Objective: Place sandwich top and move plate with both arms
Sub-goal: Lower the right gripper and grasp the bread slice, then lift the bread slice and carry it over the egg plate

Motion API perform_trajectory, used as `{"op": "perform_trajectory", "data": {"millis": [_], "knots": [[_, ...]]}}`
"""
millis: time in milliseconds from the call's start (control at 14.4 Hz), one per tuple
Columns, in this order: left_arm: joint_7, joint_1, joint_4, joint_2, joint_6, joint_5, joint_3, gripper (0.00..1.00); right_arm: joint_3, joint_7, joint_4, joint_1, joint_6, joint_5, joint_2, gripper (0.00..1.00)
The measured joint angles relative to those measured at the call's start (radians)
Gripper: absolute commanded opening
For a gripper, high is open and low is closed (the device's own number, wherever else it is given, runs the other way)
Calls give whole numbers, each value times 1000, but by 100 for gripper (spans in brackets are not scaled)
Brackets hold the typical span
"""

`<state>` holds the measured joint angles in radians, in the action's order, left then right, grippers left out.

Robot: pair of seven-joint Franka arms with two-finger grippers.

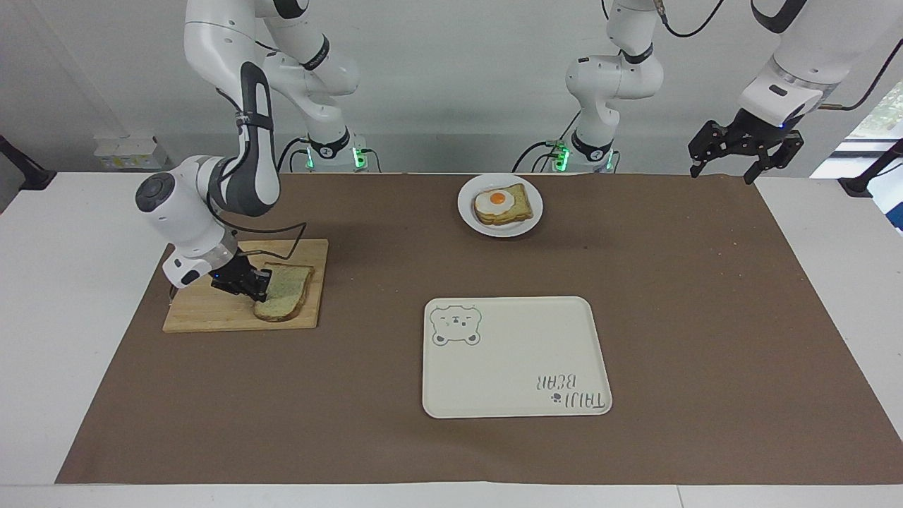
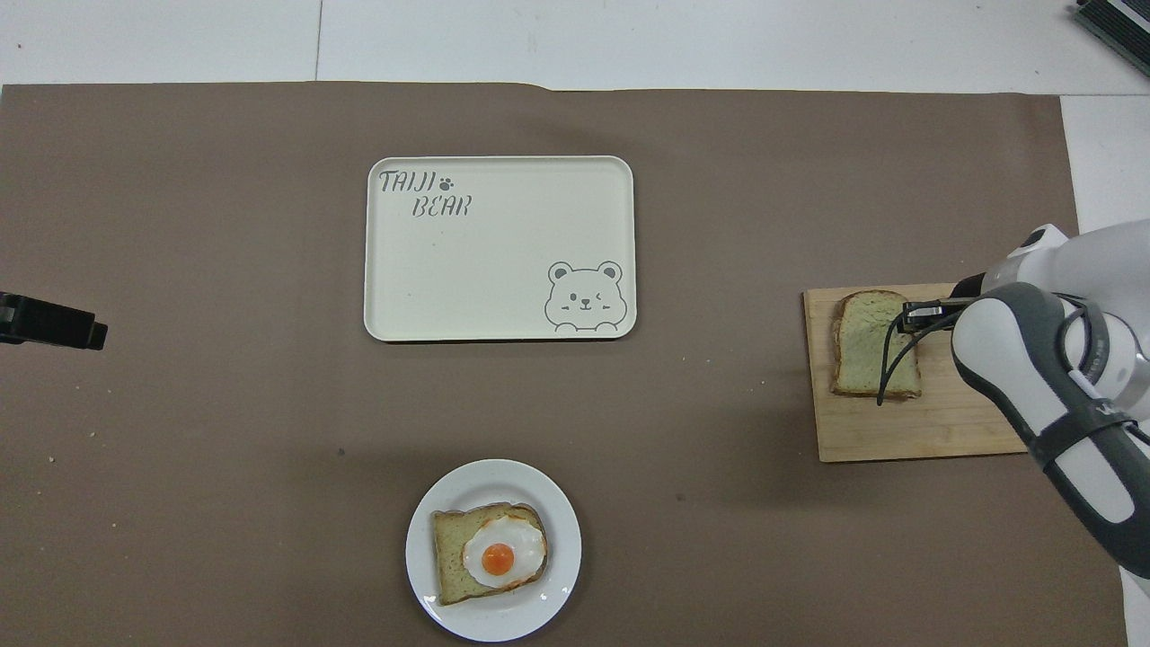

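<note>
Pinching one edge of the sandwich top (image 1: 284, 299), the right gripper (image 1: 255, 286) has its fingers pressed onto the pale, speckled, brown-crusted slice, which lies on a wooden cutting board (image 1: 211, 314) directly under them. Toward the left arm's end from those fingers sits a cream tray (image 1: 515, 356) printed "TAIJI BEAR" beside a bear drawing. Nearer the robots than the tray is the plate (image 1: 500, 205), small, round and white, carrying toast with a fried egg (image 1: 499, 200). Waiting, the left gripper (image 1: 745, 149) hangs with fingers spread over the brown mat's (image 1: 705, 296) corner
</note>
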<state>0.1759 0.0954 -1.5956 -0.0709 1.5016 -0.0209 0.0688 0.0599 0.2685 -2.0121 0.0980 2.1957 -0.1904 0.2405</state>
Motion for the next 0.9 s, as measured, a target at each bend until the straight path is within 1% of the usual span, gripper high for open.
{"op": "perform_trajectory", "data": {"millis": [139, 554, 762, 901], "knots": [[0, 0, 0, 0, 0, 0, 0, 100, 1, 10, 47, 0, -67, 0, -6, 0], [0, 0, 0, 0, 0, 0, 0, 100, 2, 38, 140, 2, -257, -13, -33, 0], [0, 0, 0, 0, 0, 0, 0, 100, 0, 62, 182, 1, -368, -104, -39, 0], [0, 0, 0, 0, 0, 0, 0, 100, -8, 81, 193, -1, -412, -144, -39, 0]]}}
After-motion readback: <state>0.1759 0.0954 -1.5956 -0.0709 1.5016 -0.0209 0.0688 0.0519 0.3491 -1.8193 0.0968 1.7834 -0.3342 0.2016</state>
